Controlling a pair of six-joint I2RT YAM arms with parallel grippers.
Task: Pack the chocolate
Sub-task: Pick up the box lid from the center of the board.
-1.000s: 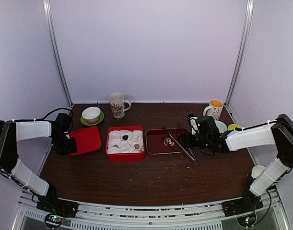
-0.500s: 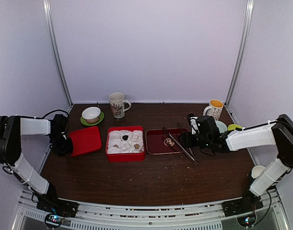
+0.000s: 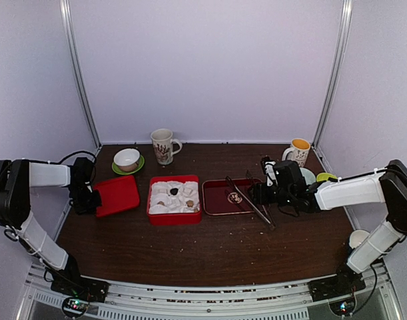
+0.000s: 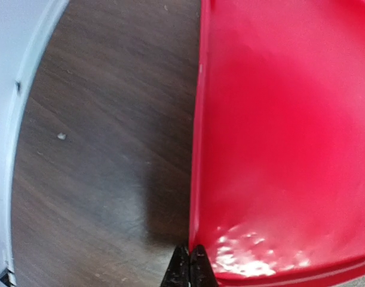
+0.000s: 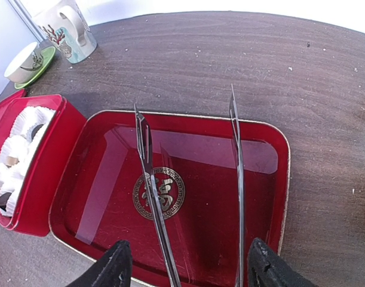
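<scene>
The chocolate (image 3: 174,191) lies as small dark and brown pieces in the white paper cups of the red box (image 3: 174,217), which also shows at the left of the right wrist view (image 5: 45,197). Left of the box, the red lid (image 3: 116,195) rests on the table. My left gripper (image 3: 90,200) is shut on the lid's rim (image 4: 197,179), its fingertips (image 4: 189,266) pinched together. My right gripper (image 5: 188,257) hangs open over the dark red tray (image 5: 278,179), straddling the metal tongs (image 5: 147,179) that lie across it.
A patterned white mug (image 3: 163,145) and a bowl on a green saucer (image 3: 127,160) stand at the back left. A yellow-lined mug (image 3: 299,152) stands at the back right, with a white cup (image 3: 358,238) by the right arm. Crumbs dot the brown table.
My left gripper has closed on the lid's left rim and its arm has drawn in slightly. The right arm, tongs and box have stayed still.
</scene>
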